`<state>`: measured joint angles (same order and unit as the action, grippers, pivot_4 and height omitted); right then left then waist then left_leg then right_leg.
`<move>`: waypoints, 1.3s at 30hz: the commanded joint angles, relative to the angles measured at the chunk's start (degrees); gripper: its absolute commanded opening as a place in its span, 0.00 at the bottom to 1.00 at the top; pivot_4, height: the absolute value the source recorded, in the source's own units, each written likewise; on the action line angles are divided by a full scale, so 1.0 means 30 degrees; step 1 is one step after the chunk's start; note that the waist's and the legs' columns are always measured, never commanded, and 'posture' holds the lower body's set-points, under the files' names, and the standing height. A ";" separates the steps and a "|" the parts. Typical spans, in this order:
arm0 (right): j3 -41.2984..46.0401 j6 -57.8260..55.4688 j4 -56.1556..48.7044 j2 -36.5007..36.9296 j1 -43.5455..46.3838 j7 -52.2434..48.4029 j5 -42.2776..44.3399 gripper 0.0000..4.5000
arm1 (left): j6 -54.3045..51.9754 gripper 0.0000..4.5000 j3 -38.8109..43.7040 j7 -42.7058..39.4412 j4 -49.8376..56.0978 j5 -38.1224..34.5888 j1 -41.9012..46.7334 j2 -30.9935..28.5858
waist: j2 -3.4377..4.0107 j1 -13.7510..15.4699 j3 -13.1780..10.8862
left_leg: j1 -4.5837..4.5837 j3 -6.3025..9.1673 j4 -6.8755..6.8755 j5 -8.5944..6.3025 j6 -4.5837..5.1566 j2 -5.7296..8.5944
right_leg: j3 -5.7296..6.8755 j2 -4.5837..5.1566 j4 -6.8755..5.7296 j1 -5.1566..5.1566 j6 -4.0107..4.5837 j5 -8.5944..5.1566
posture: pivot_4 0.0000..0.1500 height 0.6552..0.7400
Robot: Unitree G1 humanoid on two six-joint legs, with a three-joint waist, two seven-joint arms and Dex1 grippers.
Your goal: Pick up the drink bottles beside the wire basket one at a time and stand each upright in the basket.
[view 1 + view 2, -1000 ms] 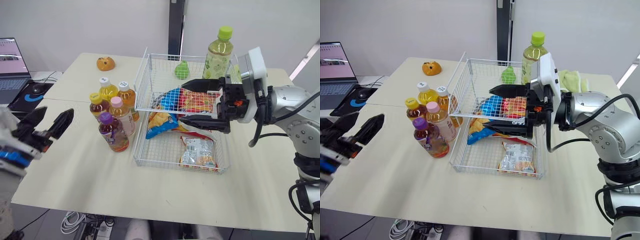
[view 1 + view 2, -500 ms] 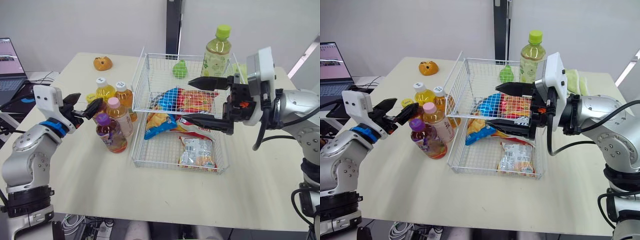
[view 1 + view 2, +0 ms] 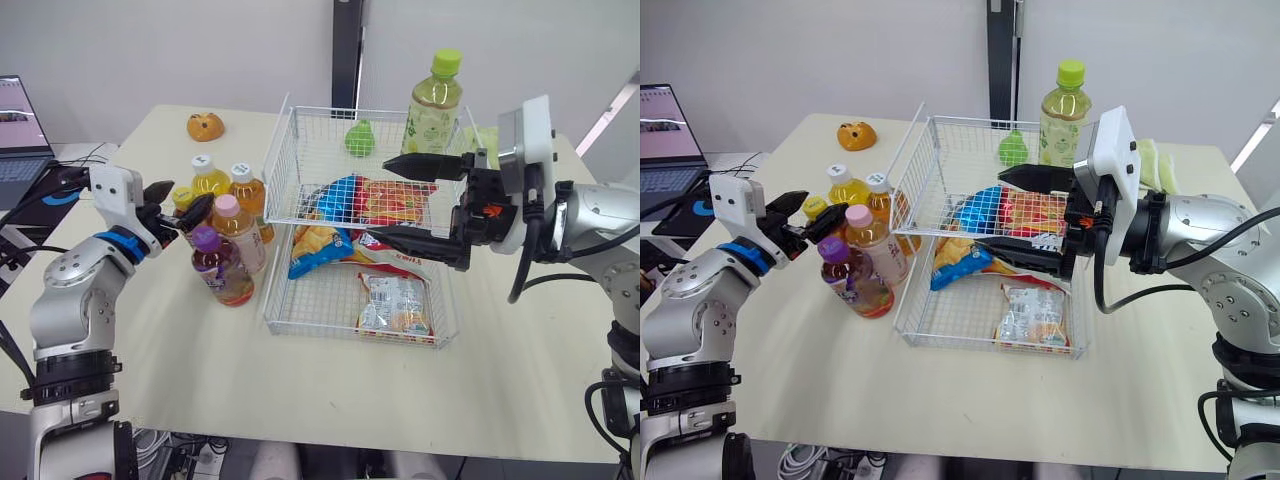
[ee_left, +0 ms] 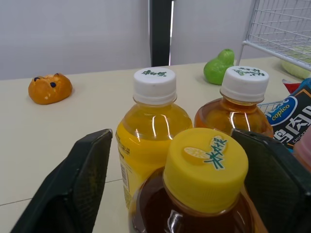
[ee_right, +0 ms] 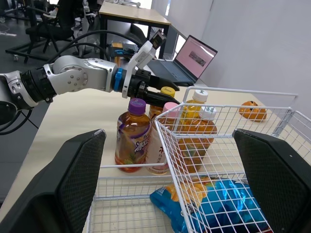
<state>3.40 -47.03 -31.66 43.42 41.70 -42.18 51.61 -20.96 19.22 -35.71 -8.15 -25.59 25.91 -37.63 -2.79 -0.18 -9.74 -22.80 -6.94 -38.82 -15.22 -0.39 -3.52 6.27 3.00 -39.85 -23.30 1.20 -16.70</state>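
Several drink bottles stand in a cluster left of the white wire basket (image 3: 281, 150): a yellow-capped tea bottle (image 4: 204, 165), two white-capped ones (image 3: 209, 180) (image 3: 249, 191), a pink-capped one (image 3: 240, 233) and a purple-capped one (image 3: 222, 268). My left gripper (image 3: 180, 203) is open, one finger on each side of the yellow-capped bottle's neck, not closed on it. A tall green-capped bottle (image 3: 436, 104) stands at the basket's far right corner. My right gripper (image 3: 392, 200) hangs open over the basket, empty.
Snack bags (image 3: 368, 201) and a packet (image 3: 396, 302) lie in the basket. A green pear toy (image 3: 361, 140) sits at its far side, an orange toy (image 3: 205, 127) at the table's back left, a laptop (image 3: 20, 130) off the left edge.
My left arm has come up from the lower left to the bottle cluster, and its open fingers now bracket the yellow-capped bottle. The right gripper stays open over the basket, shifted slightly right.
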 commanded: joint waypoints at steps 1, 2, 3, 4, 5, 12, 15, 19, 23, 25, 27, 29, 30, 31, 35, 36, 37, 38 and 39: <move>0.0771 0.0084 -0.0535 0.0126 0.0060 0.0253 0.0330 1.00 | 0.0578 0.62 0.0099 -0.0369 0.0000 0.0038 0.0315 -0.0115 | 0.0000 0.0004 0.0000 | 0.0000 0.0000 0.0000 0.0000 0.0000 0.0000 | 0.0000 0.0000 0.0000 0.0000 0.0000 0.0000 | 1.00 1.00; 0.0803 0.0073 -0.0535 0.0113 0.0032 0.0298 0.0382 1.00 | 0.0571 0.54 0.0055 -0.0468 -0.0018 0.0035 0.0309 -0.0153 | 0.0000 0.0002 0.0000 | 0.0000 0.0001 0.0000 0.0000 0.0000 0.0000 | 0.0000 0.0001 0.0000 0.0000 0.0000 0.0000 | 1.00 1.00; 0.0821 0.0073 -0.0535 0.0115 0.0019 0.0338 0.0417 1.00 | 0.0542 0.47 0.0053 -0.0541 -0.0032 0.0027 0.0296 -0.0188 | 0.0000 0.0003 0.0000 | 0.0001 0.0000 0.0000 0.0000 0.0000 0.0000 | -0.0002 0.0002 -0.0001 0.0000 0.0000 0.0000 | 1.00 1.00; 0.0831 0.0087 -0.0512 0.0139 0.0028 0.0352 0.0435 1.00 | 0.0501 0.41 0.0076 -0.0603 -0.0056 -0.0001 0.0299 -0.0206 | 0.0000 0.0003 0.0000 | 0.0002 0.0000 0.0000 0.0000 0.0000 0.0000 | -0.0001 0.0001 -0.0001 0.0000 0.0000 0.0000 | 1.00 1.00; 0.0842 0.0132 -0.0433 0.0178 0.0065 0.0332 0.0411 1.00 | 0.0501 0.34 0.0122 -0.0672 -0.0126 -0.0010 0.0314 -0.0269 | 0.0000 0.0002 0.0000 | 0.0003 0.0000 0.0000 0.0000 0.0002 0.0000 | -0.0002 0.0001 -0.0001 0.0000 0.0000 0.0000 | 1.00 1.00; 0.0703 0.0292 -0.0241 0.0188 0.0174 0.0236 0.0392 1.00 | 0.0017 0.31 0.0992 -0.1160 0.0527 -0.0534 -0.0291 -0.1167 | 0.0005 -0.0076 -0.0003 | 0.0002 0.0000 0.0006 -0.0003 0.0004 -0.0005 | -0.0003 0.0000 0.0003 -0.0002 -0.0001 -0.0001 | 1.00 1.00; 0.0582 0.0407 -0.0095 0.0074 0.0214 0.0113 0.0347 1.00 | -0.0606 0.31 0.2036 -0.1547 0.0905 -0.1395 -0.0345 -0.2095 | 0.0007 -0.0146 -0.0009 | -0.0002 0.0000 0.0011 -0.0002 0.0003 -0.0009 | -0.0001 -0.0001 0.0004 -0.0011 -0.0002 -0.0001 | 1.00 1.00; 0.0283 0.0836 0.0332 -0.0195 0.0319 -0.0197 -0.0024 1.00 | -0.2695 0.31 0.3871 -0.3068 0.1735 -0.3372 -0.0431 -0.4388 | -0.0008 -0.0327 -0.0039 | -0.0039 -0.0001 0.0014 0.0004 -0.0007 -0.0021 | 0.0008 -0.0007 0.0004 -0.0050 -0.0002 -0.0002 | 1.00 1.00; 0.0033 0.1409 0.0941 -0.0562 0.0490 -0.0737 -0.0595 1.00 | -0.5365 0.31 0.5173 -0.4826 0.2038 -0.5053 -0.0750 -0.6950 | -0.0016 -0.0385 -0.0066 | -0.0062 0.0003 0.0014 0.0015 -0.0029 -0.0015 | 0.0017 0.0000 0.0032 -0.0062 -0.0005 -0.0003 | 1.00 1.00; -0.0069 0.1604 0.1122 -0.0852 0.0624 -0.0799 -0.0774 1.00 | -0.6334 0.31 0.5496 -0.5762 0.1857 -0.5556 -0.0608 -0.8295 | -0.0006 -0.0369 -0.0072 | -0.0062 0.0001 0.0015 0.0014 -0.0031 -0.0009 | 0.0017 0.0005 0.0045 -0.0056 -0.0006 -0.0004 | 1.00 1.00; -0.0092 0.1676 0.1211 -0.1009 0.0651 -0.0821 -0.0855 1.00 | -0.7357 0.31 0.5548 -0.6518 0.1421 -0.6178 0.0220 -0.9686 | -0.0003 -0.0322 -0.0079 | -0.0060 0.0004 0.0018 0.0014 -0.0031 -0.0006 | 0.0022 0.0003 0.0050 -0.0051 -0.0009 -0.0005 | 1.00 1.00; -0.0053 0.1742 0.1239 -0.1074 0.0590 -0.0826 -0.0961 1.00 | -0.8293 0.31 0.5082 -0.7540 0.0769 -0.6807 0.1745 -1.1281 | -0.0008 -0.0250 -0.0093 | -0.0066 0.0012 0.0018 0.0014 -0.0031 -0.0007 | 0.0035 0.0001 0.0053 -0.0053 -0.0010 -0.0006 | 1.00 1.00; -0.0007 0.1757 0.1254 -0.1092 0.0566 -0.0822 -0.1010 1.00 | -0.8590 0.31 0.4611 -0.7927 0.0371 -0.6974 0.2678 -1.1910 | -0.0010 -0.0221 -0.0096 | -0.0074 0.0017 0.0017 0.0014 -0.0030 -0.0010 | 0.0047 0.0000 0.0064 -0.0055 -0.0010 -0.0006 | 1.00 1.00; 0.0022 0.1778 0.1262 -0.1115 0.0532 -0.0809 -0.1082 1.00 | -0.8669 0.31 0.3974 -0.8477 -0.0011 -0.6940 0.3505 -1.2476 | -0.0035 -0.0150 -0.0107 | -0.0082 0.0022 0.0016 0.0014 -0.0030 -0.0010 | 0.0051 -0.0001 0.0061 -0.0057 -0.0010 -0.0006 | 1.00 1.00; 0.0154 0.1792 0.1007 -0.1193 0.0194 -0.0574 -0.1231 1.00 | -0.9269 0.31 0.0560 -1.0096 -0.2137 -0.6751 0.9076 -1.3247 | -0.0010 0.0006 -0.0123 | -0.0087 0.0013 0.0027 0.0010 -0.0034 0.0004 | 0.0050 -0.0004 0.0099 -0.0060 -0.0010 -0.0006 | 1.00 1.00; 0.0271 0.1730 0.0817 -0.1173 0.0039 -0.0385 -0.1191 1.00 | -0.9289 0.31 -0.0698 -1.0646 -0.2846 -0.6308 1.1309 -1.2923 | -0.0023 0.0121 -0.0128 | -0.0090 0.0017 0.0026 0.0009 -0.0034 0.0006 | 0.0056 -0.0008 0.0097 -0.0060 -0.0010 -0.0007 | 1.00 1.00; 0.0365 0.1671 0.0664 -0.1164 -0.0067 -0.0199 -0.1160 1.00 | -0.9284 0.31 -0.1823 -1.1202 -0.3544 -0.5801 1.3231 -1.2581 | -0.0021 0.0137 -0.0129 | -0.0110 0.0039 0.0014 0.0009 -0.0033 0.0007 | 0.0079 -0.0026 0.0097 -0.0060 -0.0012 -0.0008 | 1.00 1.00; 0.0493 0.1609 0.0497 -0.1130 -0.0157 0.0016 -0.1131 1.00 | -0.9252 0.31 -0.2900 -1.1744 -0.4321 -0.5222 1.5129 -1.2029 | -0.0022 0.0199 -0.0130 | -0.0123 0.0051 0.0011 0.0009 -0.0034 0.0004 | 0.0081 -0.0035 0.0110 -0.0063 -0.0013 -0.0008 | 1.00 1.00; 0.0654 0.1536 0.0312 -0.1067 -0.0256 0.0251 -0.1094 1.00 | -0.9148 0.31 -0.3903 -1.2329 -0.5234 -0.4601 1.7037 -1.1282 | -0.0021 0.0209 -0.0130 | -0.0135 0.0062 0.0001 0.0011 -0.0035 0.0019 | 0.0088 -0.0033 0.0098 -0.0062 -0.0013 -0.0008 | 1.00 1.00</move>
<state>2.72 -42.96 -28.43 39.63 40.98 -42.70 48.31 -49.35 10.54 -69.73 -20.89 -41.73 70.72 -72.79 -2.86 0.45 -10.13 -23.23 -6.75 -38.83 -15.18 -0.49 -3.46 6.53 2.90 -39.53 -23.49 1.16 -16.72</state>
